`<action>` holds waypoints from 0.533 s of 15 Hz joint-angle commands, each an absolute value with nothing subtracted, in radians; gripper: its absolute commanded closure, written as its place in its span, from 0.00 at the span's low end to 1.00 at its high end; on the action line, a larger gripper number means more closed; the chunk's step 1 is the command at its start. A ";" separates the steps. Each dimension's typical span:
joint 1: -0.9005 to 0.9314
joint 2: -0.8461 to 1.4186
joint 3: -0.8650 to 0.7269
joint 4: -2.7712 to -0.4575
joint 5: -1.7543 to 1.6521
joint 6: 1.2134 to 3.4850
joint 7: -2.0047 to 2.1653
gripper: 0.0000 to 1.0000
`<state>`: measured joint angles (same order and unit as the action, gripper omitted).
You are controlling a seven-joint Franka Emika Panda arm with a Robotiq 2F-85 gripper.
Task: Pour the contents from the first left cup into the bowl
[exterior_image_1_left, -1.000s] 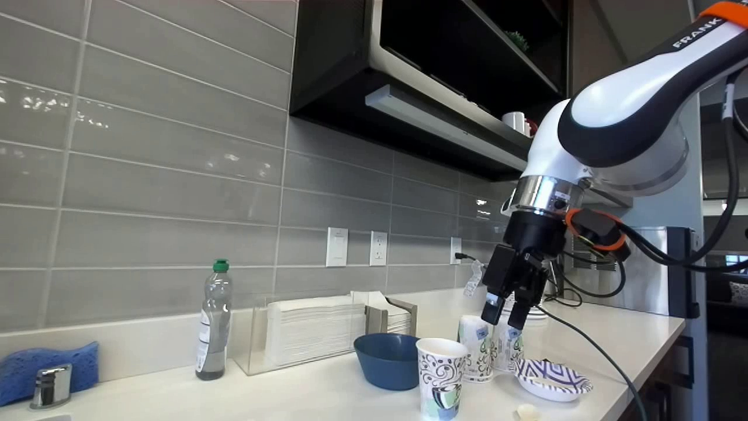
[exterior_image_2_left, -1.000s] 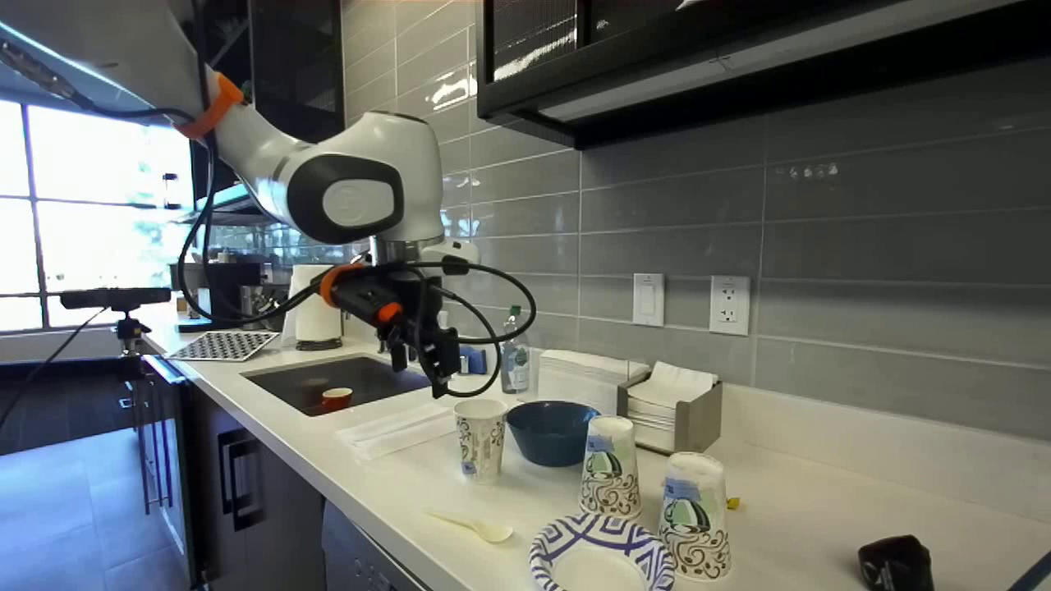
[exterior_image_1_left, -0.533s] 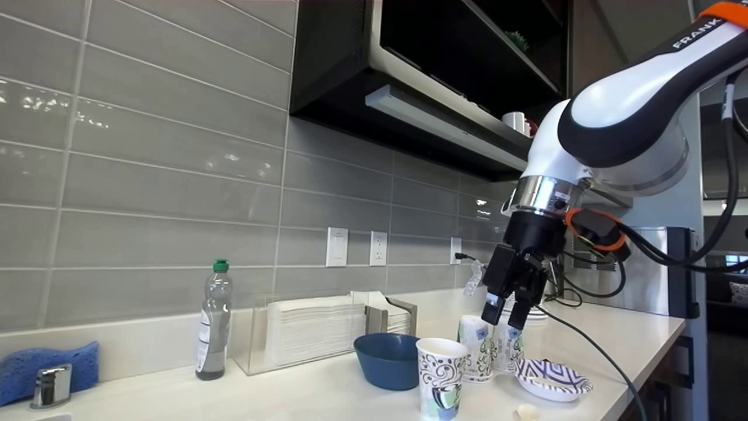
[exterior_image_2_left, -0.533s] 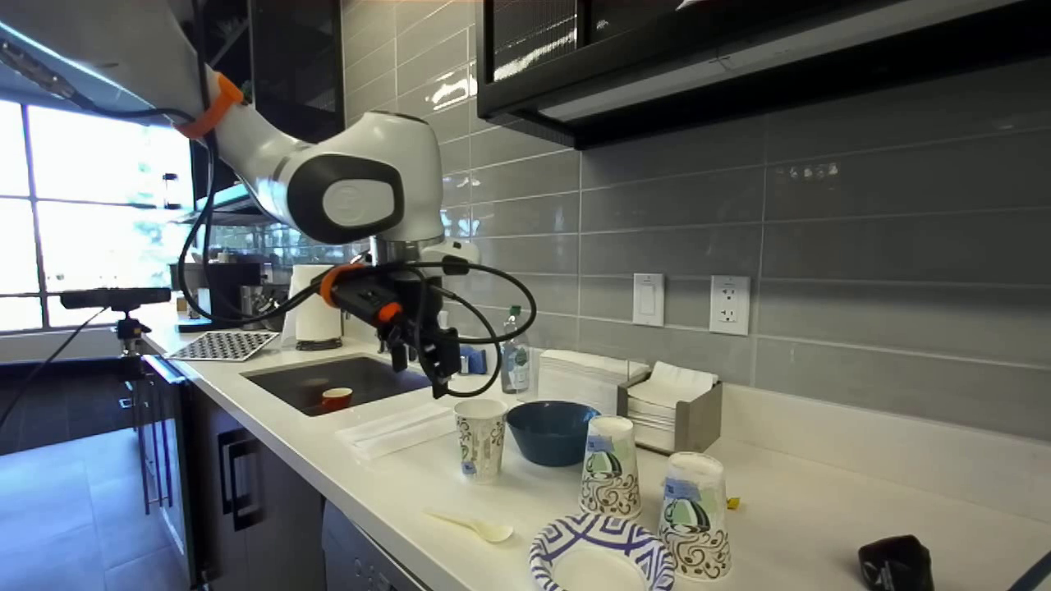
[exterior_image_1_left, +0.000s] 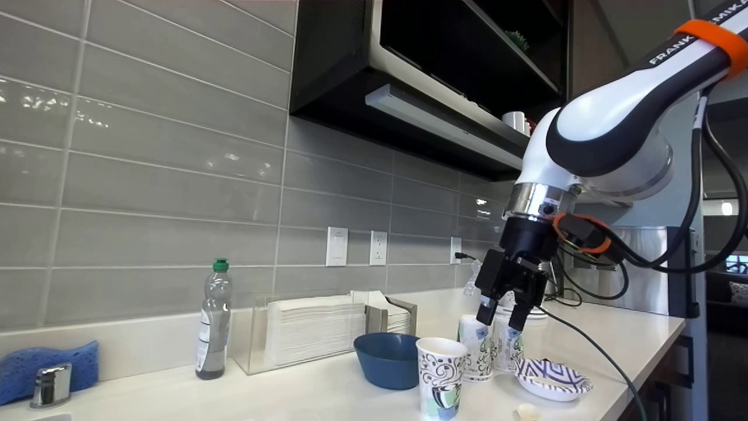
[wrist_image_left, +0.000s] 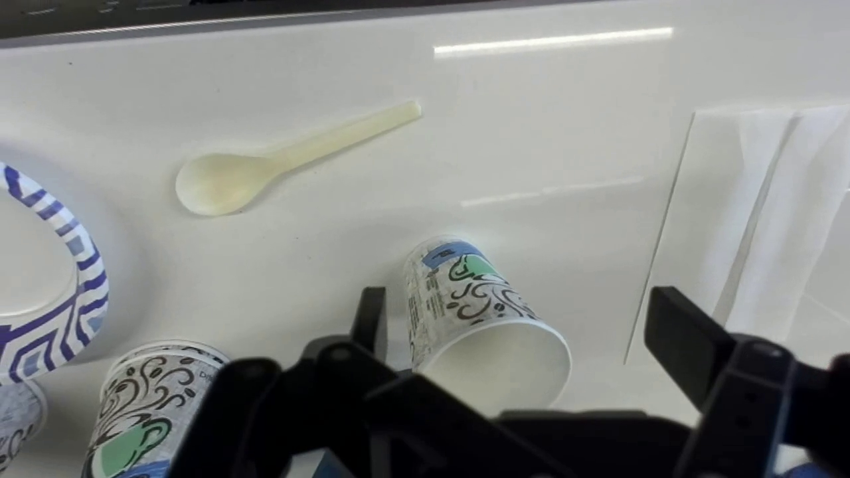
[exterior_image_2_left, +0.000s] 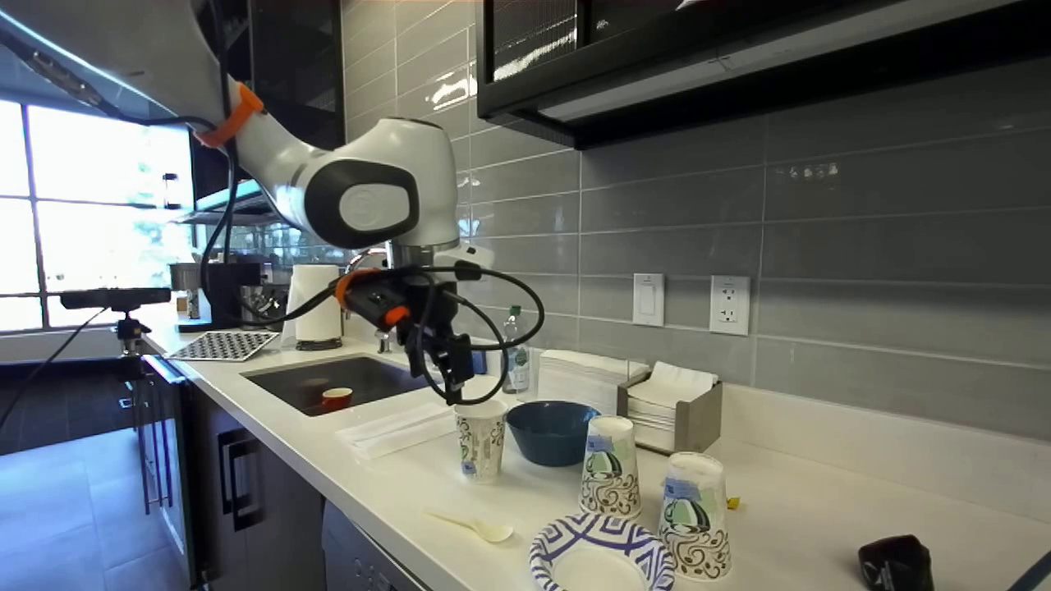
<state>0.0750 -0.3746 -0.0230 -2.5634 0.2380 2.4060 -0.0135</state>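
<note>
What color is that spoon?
The spoon is pale, creamy yellow, and it shows best in the wrist view.

In an exterior view, a counter (exterior_image_2_left: 788,492) runs along a wall (exterior_image_2_left: 887,361), from far left to near right. A sink (exterior_image_2_left: 374,379) is set into its far left. The upright cup (exterior_image_2_left: 479,450) stands right of the sink, the bowl (exterior_image_2_left: 548,435) just right of the cup, a napkin holder (exterior_image_2_left: 698,420) behind and right of the bowl. Nearer, to the right, stand two upside-down cups (exterior_image_2_left: 609,476). A shallow dish (exterior_image_2_left: 602,562) lies before them, a spoon (exterior_image_2_left: 491,532) to its left. In the wrist view, the upright cup shows between the fingers (wrist_image_left: 687,345) of the gripper (wrist_image_left: 514,318).
</note>
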 commanded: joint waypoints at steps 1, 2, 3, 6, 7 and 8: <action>0.053 -0.295 -0.001 -2.503 0.209 2.415 0.037 0.00; 0.050 -0.278 0.001 -2.491 0.203 2.416 0.043 0.00; 0.046 -0.262 0.003 -2.479 0.197 2.413 0.050 0.00; 0.033 -0.222 0.006 -2.451 0.171 2.424 0.075 0.00; 0.033 -0.208 0.006 -2.438 0.161 2.427 0.074 0.00; 0.030 -0.192 0.009 -2.427 0.143 2.431 0.081 0.00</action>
<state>0.0514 -0.2511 -0.0127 -2.4773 0.1939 2.4125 0.0420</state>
